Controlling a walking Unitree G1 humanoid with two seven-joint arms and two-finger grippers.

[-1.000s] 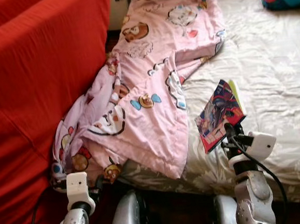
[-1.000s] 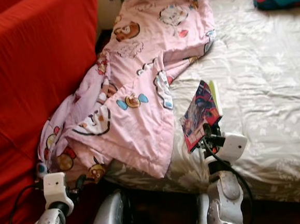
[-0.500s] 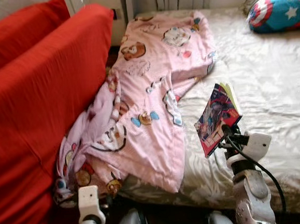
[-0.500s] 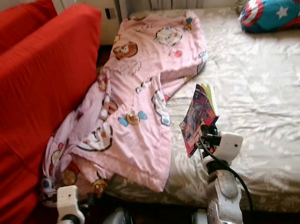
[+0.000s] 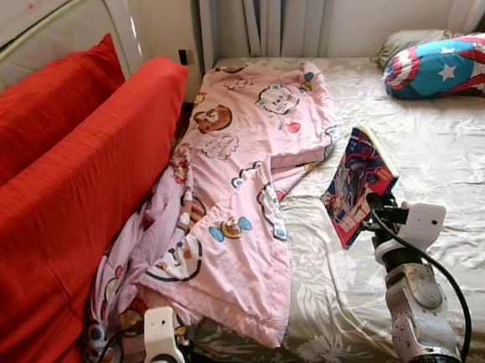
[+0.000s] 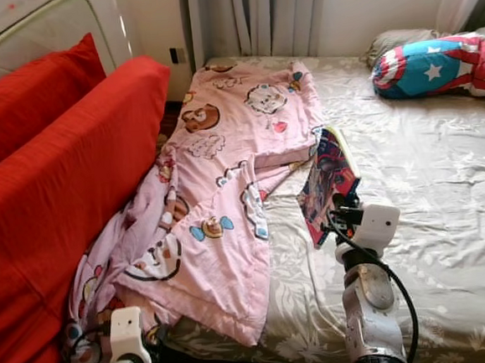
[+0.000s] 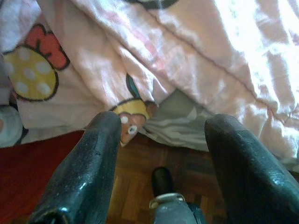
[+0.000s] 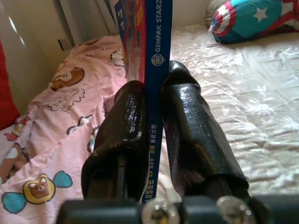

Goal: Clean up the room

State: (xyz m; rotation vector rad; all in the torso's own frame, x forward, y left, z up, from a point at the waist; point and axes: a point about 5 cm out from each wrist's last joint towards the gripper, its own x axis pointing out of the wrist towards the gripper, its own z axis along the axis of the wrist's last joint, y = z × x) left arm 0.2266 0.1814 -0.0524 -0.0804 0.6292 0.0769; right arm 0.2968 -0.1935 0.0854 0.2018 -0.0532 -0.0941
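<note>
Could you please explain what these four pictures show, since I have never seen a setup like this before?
This is a walking humanoid robot with two silver arms, each ending in a gripper of two long black fingers. The two wide pictures come from the two eyes of a camera on its head, looking down at a bed. The two close-ups come from cameras on its wrists, looking along each gripper's fingers.

On the bed lie a crumpled pink cartoon blanket and, near the far end, a star-and-stripes pillow. A red sofa stands beside the bed on the robot's left.

The right gripper is shut on a comic book, holding it upright above the sheet. The left gripper is open and hangs low by the blanket's drooping edge, over a wooden floor.
</note>
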